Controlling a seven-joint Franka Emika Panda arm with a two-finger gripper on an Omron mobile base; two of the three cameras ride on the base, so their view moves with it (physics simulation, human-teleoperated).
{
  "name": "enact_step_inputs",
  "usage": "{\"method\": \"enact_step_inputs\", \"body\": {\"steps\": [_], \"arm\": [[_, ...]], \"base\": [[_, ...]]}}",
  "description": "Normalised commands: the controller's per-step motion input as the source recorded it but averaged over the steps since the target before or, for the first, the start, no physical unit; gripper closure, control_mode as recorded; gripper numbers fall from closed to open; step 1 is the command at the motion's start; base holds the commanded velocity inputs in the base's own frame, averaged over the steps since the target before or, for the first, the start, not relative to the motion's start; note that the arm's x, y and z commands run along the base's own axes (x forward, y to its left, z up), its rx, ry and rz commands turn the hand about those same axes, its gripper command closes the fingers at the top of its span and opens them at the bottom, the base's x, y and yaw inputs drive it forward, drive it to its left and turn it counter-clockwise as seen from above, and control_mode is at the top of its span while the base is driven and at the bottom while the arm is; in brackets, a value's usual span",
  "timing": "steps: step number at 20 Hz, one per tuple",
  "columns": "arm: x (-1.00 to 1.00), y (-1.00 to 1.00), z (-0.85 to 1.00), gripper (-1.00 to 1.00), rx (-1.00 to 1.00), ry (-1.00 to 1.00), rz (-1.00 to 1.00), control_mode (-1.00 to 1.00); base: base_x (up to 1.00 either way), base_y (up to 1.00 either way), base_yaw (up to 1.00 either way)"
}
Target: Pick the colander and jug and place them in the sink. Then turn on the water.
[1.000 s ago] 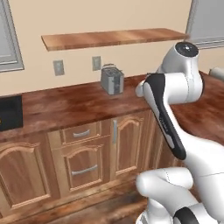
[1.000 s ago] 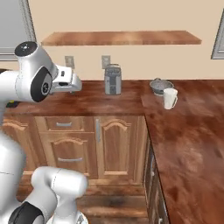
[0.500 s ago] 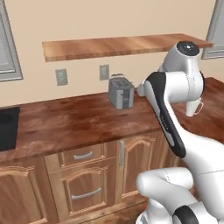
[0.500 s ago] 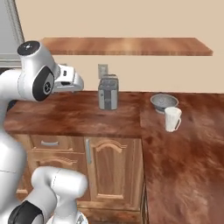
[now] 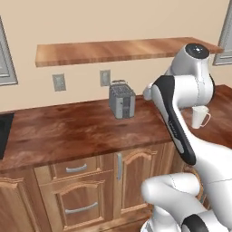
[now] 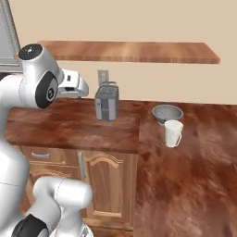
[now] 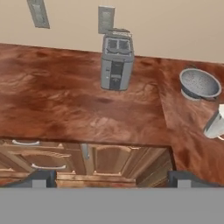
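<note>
No writing or brand could be read on anything. The colander (image 6: 167, 112) was a round grey metal bowl, speckled with holes inside, sitting upright with its mouth up on the wooden counter (image 6: 74, 127) near the back wall. The jug (image 6: 173, 133), a small white tapered cup, stood upright just in front of it, its loop handle toward the right in the right base view. A grey toaster (image 7: 116, 64) stood well to their left. The gripper (image 7: 111, 178) hung above the counter edge, jaws wide apart, holding nothing.
</note>
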Motion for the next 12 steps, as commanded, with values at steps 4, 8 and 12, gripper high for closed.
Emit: {"method": "enact_step_inputs", "body": {"steps": [4,8,12], "arm": [[0.0,0.0,0.0,-1.0,0.0,0.0,0.0,1.0],[0.0,0.0,0.0,-1.0,0.0,0.0,0.0,1.0],[0.0,0.0,0.0,-1.0,0.0,0.0,0.0,1.0]], "base": [[0.82,0.0,0.0],[0.65,-0.01,0.0],[0.13,-0.13,0.0]]}}
